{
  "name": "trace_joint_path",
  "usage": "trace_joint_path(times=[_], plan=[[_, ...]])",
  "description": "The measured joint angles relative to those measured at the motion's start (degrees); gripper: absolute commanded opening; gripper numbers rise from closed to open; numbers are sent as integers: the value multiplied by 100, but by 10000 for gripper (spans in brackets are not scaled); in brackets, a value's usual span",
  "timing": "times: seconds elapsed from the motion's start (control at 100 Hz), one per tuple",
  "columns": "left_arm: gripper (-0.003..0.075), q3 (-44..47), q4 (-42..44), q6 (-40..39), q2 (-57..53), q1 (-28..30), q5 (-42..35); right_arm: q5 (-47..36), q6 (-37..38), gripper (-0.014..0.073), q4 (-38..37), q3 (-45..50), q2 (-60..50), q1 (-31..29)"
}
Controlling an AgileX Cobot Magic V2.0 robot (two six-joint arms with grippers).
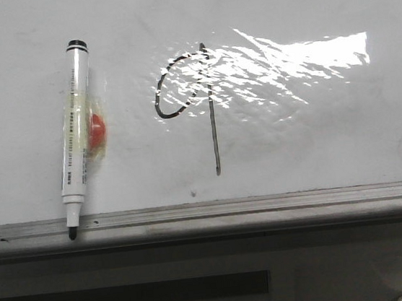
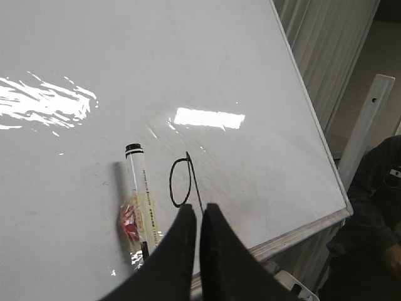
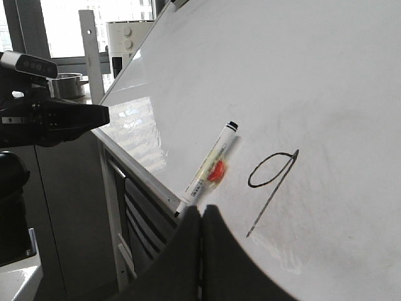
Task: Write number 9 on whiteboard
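From the front, the number 9 (image 1: 196,107) is sitting mid-whiteboard (image 1: 316,137), right of a marker (image 1: 76,136) whose tip is resting on the edge rail (image 1: 265,205). In the left wrist view, the left end effector (image 2: 199,216) is hanging closed and empty. In the right wrist view, the right end effector (image 3: 200,219) is likewise closed, gripping nothing.

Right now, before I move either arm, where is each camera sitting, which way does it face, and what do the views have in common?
Front view: sits ahead of the board, looking straight at the whiteboard, the number 9 and the marker; no robot parts show.
Left wrist view: rides the left arm, looking across the board toward its corner; the left claw, shut, shows in front.
Right wrist view: rides the right arm, looking along the board's lower edge; the right claw, shut, plus the other arm.
All three share the 9 and the marker with its red patch.
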Motion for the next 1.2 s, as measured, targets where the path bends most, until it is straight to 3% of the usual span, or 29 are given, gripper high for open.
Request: trace_joint_path(times=[0.9, 1.02, 1.2], plan=[[-20, 15, 0, 3, -12, 55, -68, -10, 3, -61, -14, 0, 0, 0], [-20, 15, 0, 3, -114, 515, -34, -10, 3, -61, -14, 0, 0, 0], [-20, 15, 410, 13, -360, 1851, 12, -10, 3, -61, -14, 0, 0, 0]])
